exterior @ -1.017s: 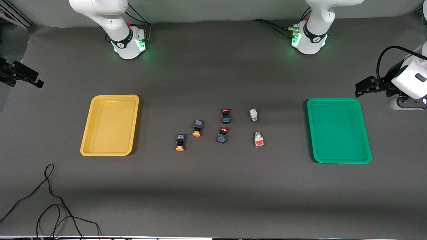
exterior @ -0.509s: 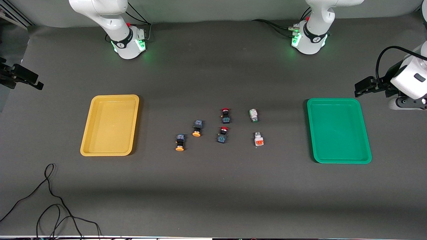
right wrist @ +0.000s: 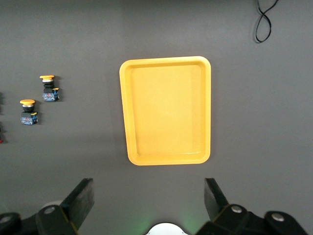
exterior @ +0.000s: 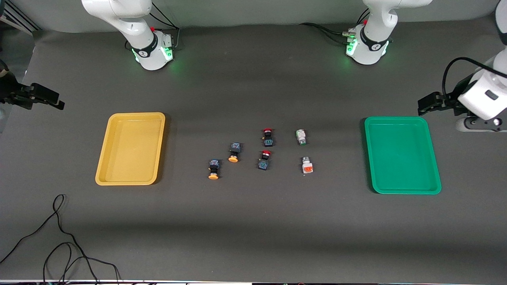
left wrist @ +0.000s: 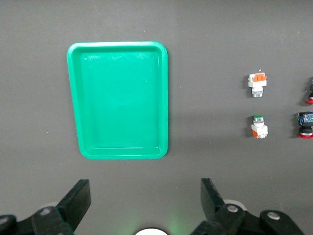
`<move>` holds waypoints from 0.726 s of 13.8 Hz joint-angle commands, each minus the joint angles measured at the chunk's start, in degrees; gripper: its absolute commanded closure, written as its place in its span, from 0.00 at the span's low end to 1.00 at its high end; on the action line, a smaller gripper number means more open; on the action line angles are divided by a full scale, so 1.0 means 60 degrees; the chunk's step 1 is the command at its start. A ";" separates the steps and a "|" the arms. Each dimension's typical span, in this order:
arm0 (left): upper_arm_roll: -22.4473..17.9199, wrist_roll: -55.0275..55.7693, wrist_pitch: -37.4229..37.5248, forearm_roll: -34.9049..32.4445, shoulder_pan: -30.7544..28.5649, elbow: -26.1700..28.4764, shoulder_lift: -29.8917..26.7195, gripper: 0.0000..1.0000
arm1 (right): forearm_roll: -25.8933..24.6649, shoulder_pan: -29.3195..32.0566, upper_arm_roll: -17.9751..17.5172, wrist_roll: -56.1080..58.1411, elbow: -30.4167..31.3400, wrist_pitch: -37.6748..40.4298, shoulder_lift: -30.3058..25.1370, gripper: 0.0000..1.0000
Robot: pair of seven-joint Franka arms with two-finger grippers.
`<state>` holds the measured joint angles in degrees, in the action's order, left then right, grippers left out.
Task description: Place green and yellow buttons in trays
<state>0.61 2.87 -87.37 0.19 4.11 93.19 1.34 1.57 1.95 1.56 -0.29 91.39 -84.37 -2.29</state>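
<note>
The yellow tray [exterior: 130, 148] lies at the right arm's end of the table and the green tray [exterior: 402, 154] at the left arm's end; both hold nothing. Between them lie two dark buttons with orange-yellow caps [exterior: 213, 169] [exterior: 234, 152], a white green-tipped button [exterior: 301, 137] and a white button with an orange block [exterior: 307, 165]. My left gripper [exterior: 427, 103] is open and empty over the mat beside the green tray [left wrist: 122, 98]. My right gripper [exterior: 49, 99] is open and empty over the mat beside the yellow tray [right wrist: 168, 110].
Two dark switches with red caps [exterior: 267, 137] [exterior: 264, 160] lie among the buttons. A black cable [exterior: 59, 237] loops on the mat nearer to the camera than the yellow tray.
My right gripper has moved in over the mat toward the yellow tray. My left gripper has shifted slightly toward the green tray. The buttons and trays have not moved.
</note>
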 commanded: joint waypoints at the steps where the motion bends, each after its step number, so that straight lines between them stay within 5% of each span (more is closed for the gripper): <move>1: 0.0089 0.0165 -0.0188 0.0055 0.0485 0.0506 -0.0150 0.00 | 0.0105 -0.0032 0.0047 0.0253 -0.0304 0.0218 0.0118 0.00; 10: 0.0148 0.4555 -0.2253 0.0437 0.3706 0.1811 -0.0136 0.00 | 0.0207 -0.0061 0.0033 0.0137 -0.0217 0.0555 0.0176 0.00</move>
<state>2.50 24.80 -98.45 2.05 22.50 102.20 1.54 1.62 1.85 1.78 0.16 90.77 -81.94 -2.09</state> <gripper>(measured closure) 0.000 0.000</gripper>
